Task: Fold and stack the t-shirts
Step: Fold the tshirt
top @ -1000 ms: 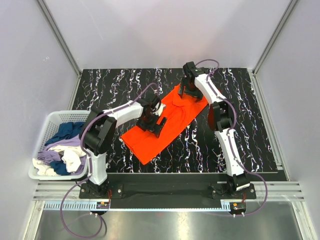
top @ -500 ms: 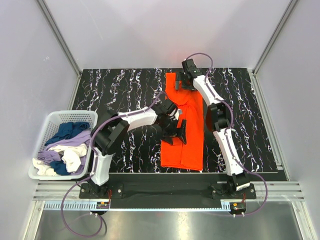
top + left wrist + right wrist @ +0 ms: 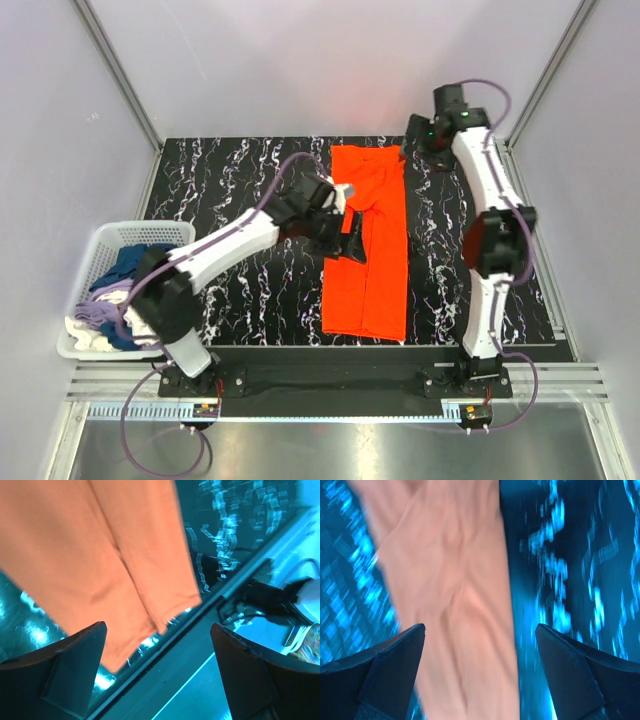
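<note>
Since half a second ago the right gripper (image 3: 413, 138) has left the far edge of the orange t-shirt (image 3: 366, 245) and now sits off the garment's far-right corner. The far edge lies square.

1. Right jaws: spread, nothing between them. In the right wrist view both fingers (image 3: 390, 672) frame loose cloth with bare table (image 3: 230, 175) beside it.
2. Left jaws: likewise spread and empty. The left gripper (image 3: 350, 238) hangs over the shirt's left edge near mid-length; its wrist view shows the near hem and the table's front rail past the fingers (image 3: 75, 667).
3. Garment: the shirt lies on the table as one long narrow strip running from the far edge towards the arm bases, right of centre. A lengthwise seam line shows where one layer overlaps the other.

Judgement: both releases indicate the lengthwise fold is complete. The strip is not yet folded across its length, so the crosswise fold appears to be the next step, and no stack has been started on the table.

4. Container: the white basket (image 3: 105, 235) stands at the table's left end, well apart from the strip. It holds a heap of unfolded shirts: navy (image 3: 135, 265), lavender (image 3: 108, 310) and white (image 3: 147, 318) cloth. Their count cannot be determined.
</note>
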You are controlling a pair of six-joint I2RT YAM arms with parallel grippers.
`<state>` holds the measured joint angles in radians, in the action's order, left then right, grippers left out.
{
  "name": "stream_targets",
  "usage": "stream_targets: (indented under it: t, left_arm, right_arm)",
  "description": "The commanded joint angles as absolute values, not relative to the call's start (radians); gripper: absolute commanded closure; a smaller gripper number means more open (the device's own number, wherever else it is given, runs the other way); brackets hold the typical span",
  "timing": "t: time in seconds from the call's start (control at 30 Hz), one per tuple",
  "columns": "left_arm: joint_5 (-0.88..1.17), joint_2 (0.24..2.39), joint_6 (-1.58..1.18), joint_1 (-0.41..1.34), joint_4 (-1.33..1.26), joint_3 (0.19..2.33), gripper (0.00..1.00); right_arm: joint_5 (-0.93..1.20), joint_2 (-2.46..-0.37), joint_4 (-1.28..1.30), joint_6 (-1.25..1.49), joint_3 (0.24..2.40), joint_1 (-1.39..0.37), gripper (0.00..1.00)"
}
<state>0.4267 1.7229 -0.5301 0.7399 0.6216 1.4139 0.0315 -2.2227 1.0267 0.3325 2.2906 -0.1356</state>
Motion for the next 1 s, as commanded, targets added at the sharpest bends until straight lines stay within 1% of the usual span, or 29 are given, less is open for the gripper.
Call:
stream_targets:
  t: [0.0, 0.03, 0.07, 0.1, 0.17, 0.2, 0.23, 0.27, 0.3, 0.33, 0.37, 0.4, 0.43, 0.5, 0.57, 0.67, 0.73, 0.77, 0.97]
  left_arm:
    - [0.376, 1.574, -0.517, 0.703, 0.67, 1.272, 0.11]
    - [0.386, 1.522, -0.526, 0.692, 0.667, 1.225, 0.11]
    - [0.396, 1.493, -0.535, 0.666, 0.655, 1.186, 0.12]
    - [0.409, 1.468, -0.548, 0.654, 0.647, 1.108, 0.13]
    - [0.443, 1.41, -0.557, 0.617, 0.635, 1.043, 0.16]
    - [0.448, 1.395, -0.564, 0.608, 0.634, 0.987, 0.17]
    - [0.463, 1.37, -0.566, 0.603, 0.63, 0.962, 0.18]
    - [0.468, 1.364, -0.569, 0.597, 0.623, 0.938, 0.18]
    - [0.474, 1.355, -0.578, 0.595, 0.614, 0.896, 0.19]
    - [0.489, 1.353, -0.587, 0.595, 0.6, 0.869, 0.2]
    - [0.498, 1.35, -0.601, 0.595, 0.56, 0.845, 0.21]
    - [0.524, 1.35, -0.636, 0.595, 0.533, 0.819, 0.22]
    - [0.537, 1.351, -0.653, 0.595, 0.505, 0.774, 0.23]
    - [0.549, 1.368, -0.698, 0.595, 0.427, 0.743, 0.26]
    - [0.56, 1.388, -0.725, 0.595, 0.361, 0.713, 0.27]
    - [0.561, 1.431, -0.758, 0.6, 0.315, 0.712, 0.28]
    - [0.551, 1.474, -0.773, 0.6, 0.314, 0.721, 0.28]
    - [0.546, 1.491, -0.781, 0.607, 0.322, 0.735, 0.28]
    - [0.466, 1.568, -0.873, 0.676, 0.357, 0.756, 0.28]
  right_arm:
    - [0.19, -1.961, 1.106, 0.396, 2.087, -0.167, 0.0]
    - [0.219, -1.915, 1.092, 0.412, 1.934, -0.169, 0.0]
    - [0.259, -1.867, 1.071, 0.434, 1.848, -0.169, 0.0]
    - [0.329, -1.762, 1.04, 0.446, 1.668, -0.169, 0.0]
    - [0.354, -1.651, 0.959, 0.504, 1.496, -0.169, 0.13]
    - [0.371, -1.549, 0.936, 0.521, 1.42, -0.169, 0.19]
    - [0.394, -1.501, 0.916, 0.544, 1.287, -0.167, 0.25]
    - [0.391, -1.458, 0.919, 0.555, 1.229, -0.169, 0.34]
    - [0.406, -1.38, 0.914, 0.566, 1.118, -0.169, 0.35]
    - [0.417, -1.343, 0.907, 0.574, 1.062, -0.169, 0.35]
    - [0.417, -1.275, 0.904, 0.589, 1.01, -0.169, 0.4]
    - [0.413, -1.25, 0.899, 0.598, 0.92, -0.17, 0.42]
    - [0.411, -1.227, 0.9, 0.607, 0.881, -0.17, 0.44]
    - [0.404, -1.175, 0.894, 0.627, 0.786, -0.17, 0.46]
    - [0.402, -1.151, 0.887, 0.649, 0.737, -0.17, 0.46]
    - [0.399, -1.132, 0.853, 0.666, 0.66, -0.17, 0.43]
    - [0.405, -1.14, 0.818, 0.684, 0.611, -0.17, 0.38]
    - [0.411, -1.146, 0.801, 0.69, 0.592, -0.17, 0.37]
    - [0.387, -1.155, 0.752, 0.696, 0.532, -0.17, 0.37]
